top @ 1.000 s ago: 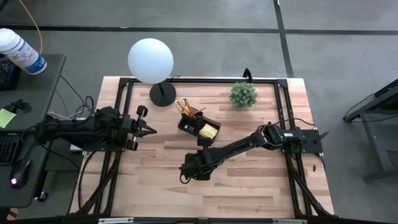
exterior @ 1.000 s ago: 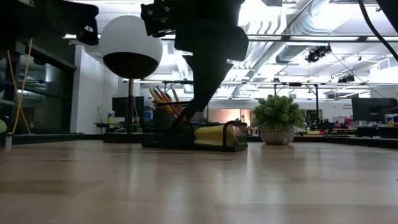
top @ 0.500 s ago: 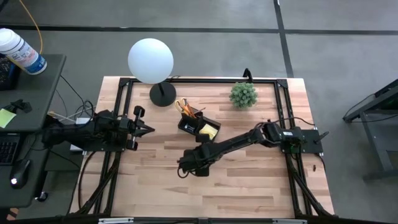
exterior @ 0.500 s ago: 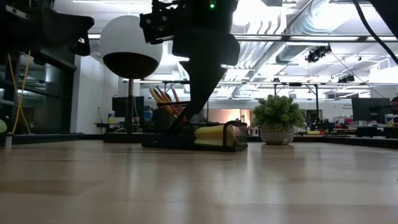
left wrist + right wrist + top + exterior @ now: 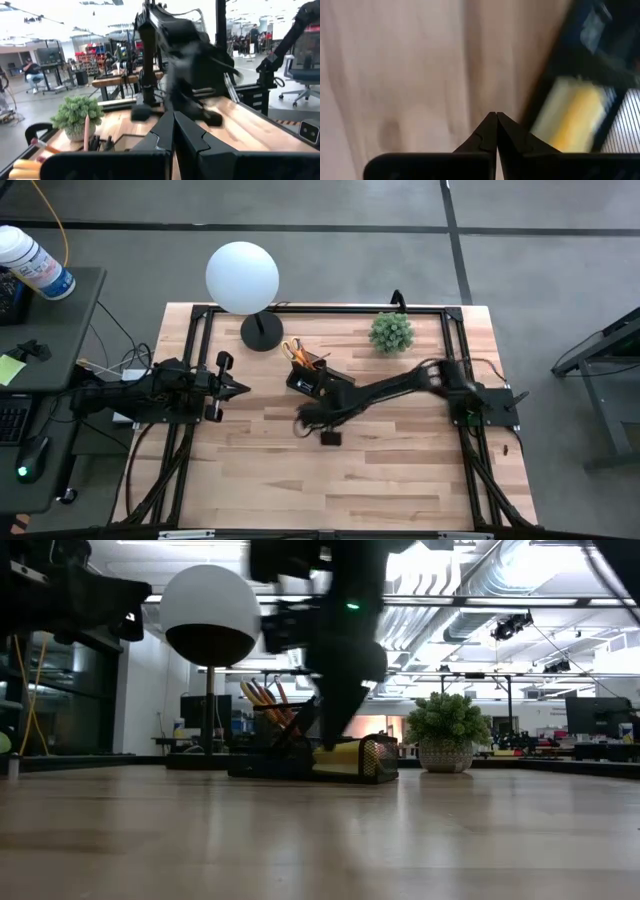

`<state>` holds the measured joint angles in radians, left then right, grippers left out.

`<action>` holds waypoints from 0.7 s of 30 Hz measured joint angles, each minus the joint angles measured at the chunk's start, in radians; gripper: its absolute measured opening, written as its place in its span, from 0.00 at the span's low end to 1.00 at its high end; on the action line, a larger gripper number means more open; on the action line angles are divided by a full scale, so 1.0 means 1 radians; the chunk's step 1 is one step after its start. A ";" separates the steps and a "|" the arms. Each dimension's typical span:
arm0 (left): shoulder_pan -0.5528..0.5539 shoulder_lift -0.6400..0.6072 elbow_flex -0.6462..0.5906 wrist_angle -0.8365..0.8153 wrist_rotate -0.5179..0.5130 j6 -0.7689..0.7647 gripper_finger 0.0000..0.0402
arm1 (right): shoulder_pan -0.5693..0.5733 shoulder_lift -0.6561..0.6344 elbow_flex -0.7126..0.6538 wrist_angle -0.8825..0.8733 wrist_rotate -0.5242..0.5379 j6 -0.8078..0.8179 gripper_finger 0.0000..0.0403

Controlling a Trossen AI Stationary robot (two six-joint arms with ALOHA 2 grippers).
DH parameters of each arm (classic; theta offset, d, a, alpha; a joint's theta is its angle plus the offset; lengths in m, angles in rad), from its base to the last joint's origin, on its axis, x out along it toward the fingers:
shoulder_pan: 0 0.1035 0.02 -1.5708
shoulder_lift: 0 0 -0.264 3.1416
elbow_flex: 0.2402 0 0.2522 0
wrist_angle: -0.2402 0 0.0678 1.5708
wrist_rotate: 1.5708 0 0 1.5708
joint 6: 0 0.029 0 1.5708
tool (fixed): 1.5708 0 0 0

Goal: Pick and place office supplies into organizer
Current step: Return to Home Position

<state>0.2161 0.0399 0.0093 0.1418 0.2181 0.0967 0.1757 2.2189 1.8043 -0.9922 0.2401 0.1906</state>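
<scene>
The black organizer (image 5: 303, 380) stands on the table toward the far side, and my right arm partly covers it in the high view. In it are yellow-handled scissors (image 5: 291, 349) and orange pencils (image 5: 262, 696) standing upright, and a yellow sticky-note pad (image 5: 576, 118). My right gripper (image 5: 310, 414) is shut and empty. It points steeply down just on the near side of the organizer (image 5: 300, 758), above the wood. My left gripper (image 5: 241, 388) is shut, empty and level at the table's left side, pointing at the organizer.
A white globe lamp (image 5: 242, 276) on a black base (image 5: 262, 333) stands at the far left. A green potted plant (image 5: 391, 332) is at the far right. Black frame rails (image 5: 452, 340) run along the table's sides. Bare wood (image 5: 380, 470) lies toward the near edge.
My right gripper has swept from the table's near middle toward the far edge, up to the organizer, still shut and pointing steeply down. My left arm has sunk a little and drawn slightly toward the left edge.
</scene>
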 joint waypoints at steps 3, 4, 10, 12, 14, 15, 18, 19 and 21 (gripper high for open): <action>0.000 0.000 0.000 -0.027 -0.002 0.000 0.00 | -0.018 -0.177 -0.252 0.153 -0.005 0.050 0.00; 0.000 0.000 0.000 -0.033 -0.002 0.000 0.00 | -0.021 -0.250 -0.346 0.220 -0.013 0.072 0.00; 0.000 0.000 0.000 -0.033 -0.002 0.002 0.00 | -0.025 -0.735 -0.911 0.786 -0.049 0.152 0.00; 0.000 0.000 0.000 -0.035 -0.002 0.007 0.00 | -0.025 -0.881 -1.082 0.965 -0.047 0.159 0.00; 0.000 0.000 0.000 -0.035 -0.002 0.009 0.00 | -0.025 -1.006 -1.225 1.120 -0.037 0.150 0.00; 0.000 0.000 0.000 -0.035 -0.005 0.009 0.00 | -0.027 -1.063 -1.286 1.184 -0.035 0.141 0.00; 0.000 0.000 0.000 -0.042 -0.019 0.003 0.00 | -0.041 -1.210 -1.431 1.334 -0.044 0.100 0.00; 0.000 0.000 0.000 -0.048 -0.021 0.000 0.00 | -0.048 -1.250 -1.470 1.371 -0.048 0.083 0.00; 0.000 0.000 0.000 -0.059 -0.021 -0.008 0.00 | -0.064 -1.321 -1.537 1.459 -0.071 0.043 0.00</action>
<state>0.2161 0.0402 0.0093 0.0827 0.1970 0.0888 0.1121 0.8980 0.2669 0.4667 0.1694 0.2340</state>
